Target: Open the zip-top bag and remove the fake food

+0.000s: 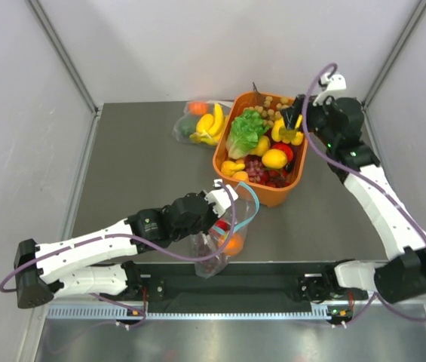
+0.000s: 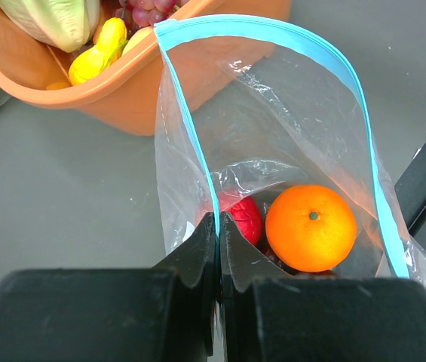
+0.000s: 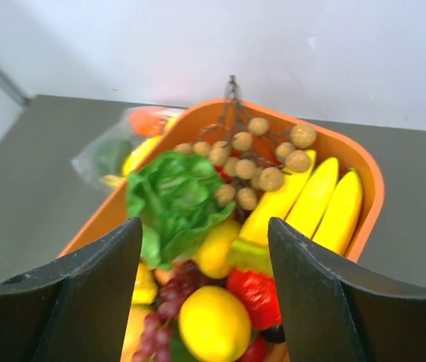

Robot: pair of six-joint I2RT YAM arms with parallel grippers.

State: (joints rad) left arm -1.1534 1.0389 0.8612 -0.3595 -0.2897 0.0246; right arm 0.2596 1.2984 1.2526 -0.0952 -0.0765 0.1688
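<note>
Left wrist view: my left gripper (image 2: 218,220) is pinched tight on one wall of the zip-top bag (image 2: 273,128). The mouth gapes, with the orange (image 2: 311,228) and red apple (image 2: 244,217) at the bottom.
Top view: shows the fruit clearly; bag sits lower centre, just beside the orange basket (image 1: 273,194).
My right gripper (image 3: 205,230): spread wide, holding nothing, over the basket.

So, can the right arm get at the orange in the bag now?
Probably yes. The left gripper pinches the rim of the zip-top bag, its mouth gapes, and the orange lies uncovered. The right gripper is open over the basket, which it must clear first.
</note>
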